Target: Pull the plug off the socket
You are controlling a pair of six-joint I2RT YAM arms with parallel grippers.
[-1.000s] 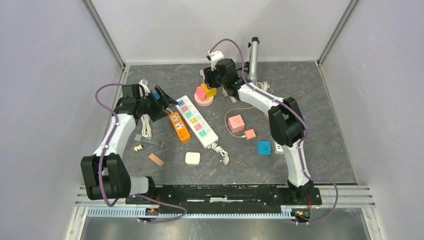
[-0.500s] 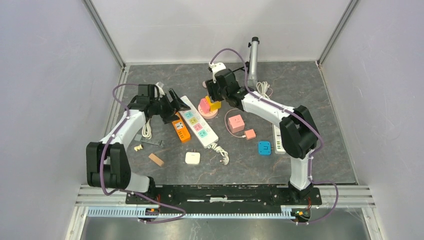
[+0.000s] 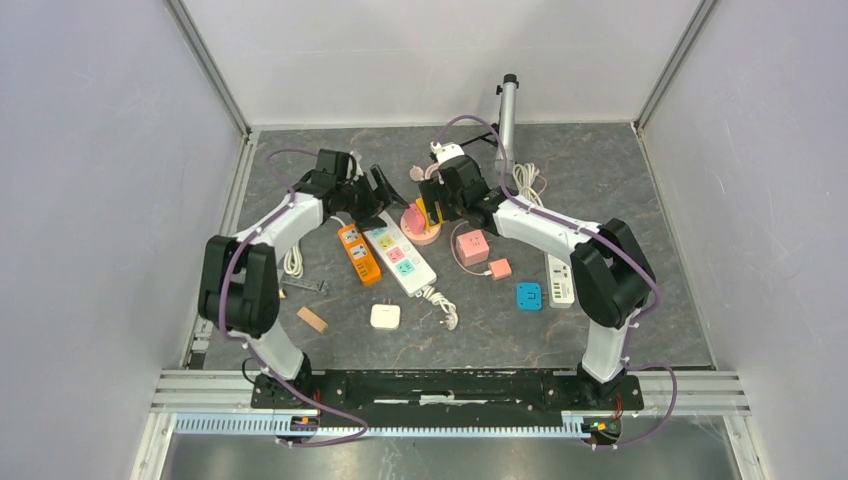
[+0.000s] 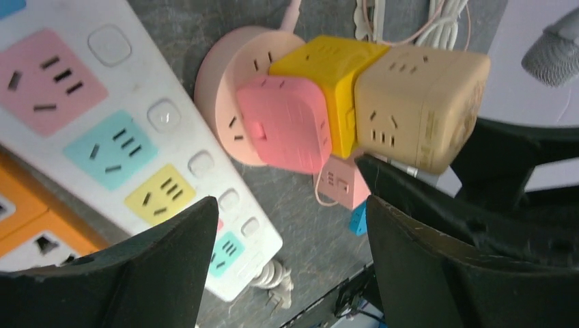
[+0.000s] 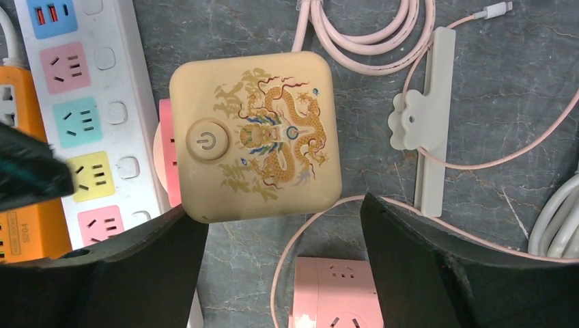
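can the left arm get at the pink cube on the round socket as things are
Probably yes. The left pincer is open, and the pink cube lies just ahead of its gap with nothing between. The right pincer, open over the neighbouring beige cube, might crowd it.

Tabletop [image 3: 650, 200] — dark grey, stone-veined, matt. Beige cube socket [image 5: 256, 137]: smooth satin plastic, gold dragon printed on its top face. White power strip [image 5: 89, 102]: glossy hard plastic with pastel inserts. Round pink socket base [image 4: 218, 82], yellow cube [image 4: 334, 68], pink cube [image 4: 283, 123]: smooth plastic, soft sheen. Orange power strip [image 3: 358, 252]: plastic. Pink cable [image 5: 369, 65]: smooth rubbery sheath. White cable clip [image 5: 410, 130]: matt plastic. Left gripper [image 4: 287, 212] — fingers [image 4: 150, 266] matt black plastic, faintly grained. Small block [image 3: 312, 319]: wood by its look. Rails [image 3: 700, 385]: bare ridged metal.
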